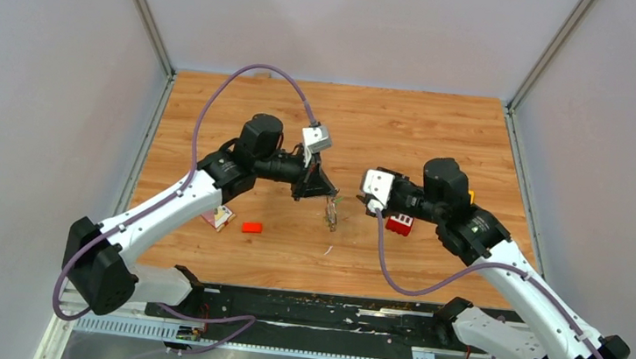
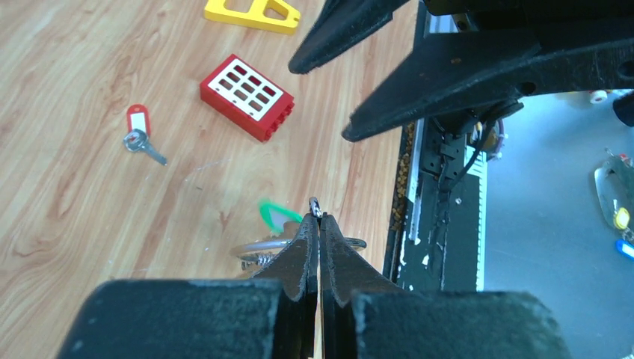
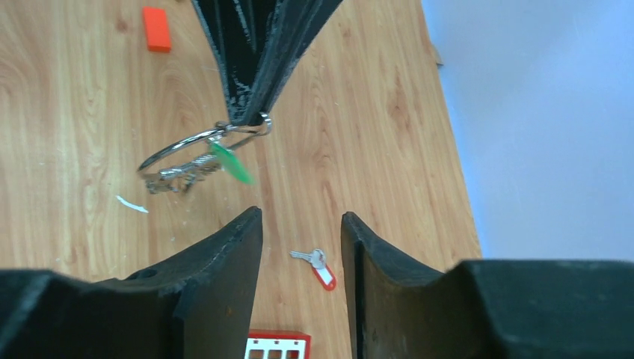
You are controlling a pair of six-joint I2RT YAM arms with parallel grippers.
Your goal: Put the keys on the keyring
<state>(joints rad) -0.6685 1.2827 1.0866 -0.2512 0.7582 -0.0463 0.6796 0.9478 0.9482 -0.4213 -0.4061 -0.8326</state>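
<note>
My left gripper (image 1: 317, 193) is shut on the thin silver keyring (image 3: 185, 145) and holds it above the table. A green-tagged key (image 3: 232, 164) and other silver keys (image 3: 178, 175) hang from the ring. In the left wrist view the jaws (image 2: 319, 218) pinch the ring's wire (image 2: 263, 245), with the green tag (image 2: 274, 215) beside it. My right gripper (image 3: 300, 224) is open and empty, just right of the ring (image 1: 330, 213). A loose silver key with a red tag (image 3: 320, 267) lies on the table below its open jaws and also shows in the left wrist view (image 2: 139, 129).
A red block with white squares (image 1: 398, 224) lies under the right arm. A yellow plastic piece (image 2: 253, 13) lies beyond it. A small orange-red block (image 1: 252, 227) and a card (image 1: 218, 217) lie left of centre. A white scrap (image 3: 131, 203) lies on the wood.
</note>
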